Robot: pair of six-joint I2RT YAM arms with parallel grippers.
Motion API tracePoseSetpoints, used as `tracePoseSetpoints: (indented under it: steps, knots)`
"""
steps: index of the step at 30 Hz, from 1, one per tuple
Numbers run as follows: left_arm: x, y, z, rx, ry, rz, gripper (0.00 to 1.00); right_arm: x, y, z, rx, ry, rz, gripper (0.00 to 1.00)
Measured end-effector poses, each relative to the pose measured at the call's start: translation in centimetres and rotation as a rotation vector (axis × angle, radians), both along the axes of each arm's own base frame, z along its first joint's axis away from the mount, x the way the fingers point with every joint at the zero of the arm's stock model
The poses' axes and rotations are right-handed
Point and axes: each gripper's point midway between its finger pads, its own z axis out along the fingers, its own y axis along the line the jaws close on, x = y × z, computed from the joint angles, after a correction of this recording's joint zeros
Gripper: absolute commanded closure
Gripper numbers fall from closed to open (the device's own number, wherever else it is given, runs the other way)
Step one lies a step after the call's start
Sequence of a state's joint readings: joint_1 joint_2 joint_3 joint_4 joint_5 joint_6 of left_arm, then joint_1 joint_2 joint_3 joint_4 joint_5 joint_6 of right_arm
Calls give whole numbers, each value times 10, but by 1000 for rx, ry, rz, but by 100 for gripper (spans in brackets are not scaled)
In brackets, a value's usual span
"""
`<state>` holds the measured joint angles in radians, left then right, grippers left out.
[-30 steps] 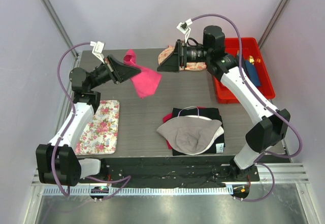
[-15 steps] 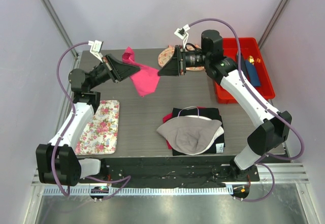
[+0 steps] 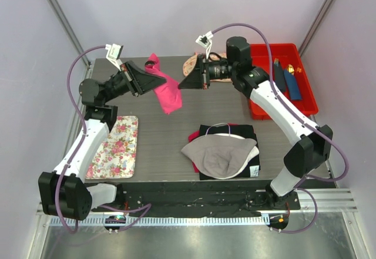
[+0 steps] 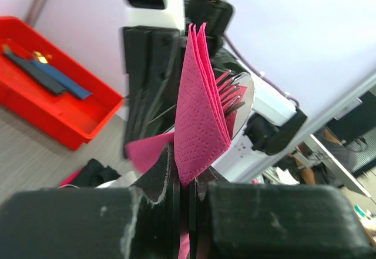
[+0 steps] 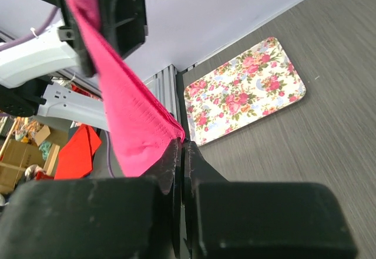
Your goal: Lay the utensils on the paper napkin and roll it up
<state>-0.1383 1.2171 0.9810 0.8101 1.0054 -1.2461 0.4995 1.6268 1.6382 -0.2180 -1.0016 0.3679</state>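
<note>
left claw (image 4: 182, 180) is clamped on the paper napkin (image 4: 200, 112), whose folded plies fan out above its tips, in the air. right claw (image 5: 181, 148) is pinched together on the napkin's hanging corner. pulling apart too hard could tear the thin paper.

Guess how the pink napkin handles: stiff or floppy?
Probably floppy: the paper napkin sags below the left gripper instead of holding flat. Likely light and multi-ply: its layers fan apart in the left wrist view. Thin dimpled paper, so it may tear if tugged.
</note>
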Motion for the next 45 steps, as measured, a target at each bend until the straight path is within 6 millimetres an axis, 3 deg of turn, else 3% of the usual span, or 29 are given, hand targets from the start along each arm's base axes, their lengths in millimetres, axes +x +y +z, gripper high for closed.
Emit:
tracePoseSetpoints:
  steps: [7,20,33,39,44,45]
  knots:
    - [-11,-12,9,8,19,-52,100,-18,29,-9,-3,-10,77,99]
    - [-14,-15,9,10,28,-65,100,-39,61,2,102,43,144,99]
    - [-21,-15,21,2,12,-92,100,-57,69,22,249,191,192,99]
    - [-24,-15,21,6,18,-107,100,-60,69,22,259,206,200,99]
    - [-21,-15,16,13,13,-93,100,-51,64,13,216,181,172,99]
    - [-19,-15,14,12,16,-86,100,-47,62,9,198,178,159,89]
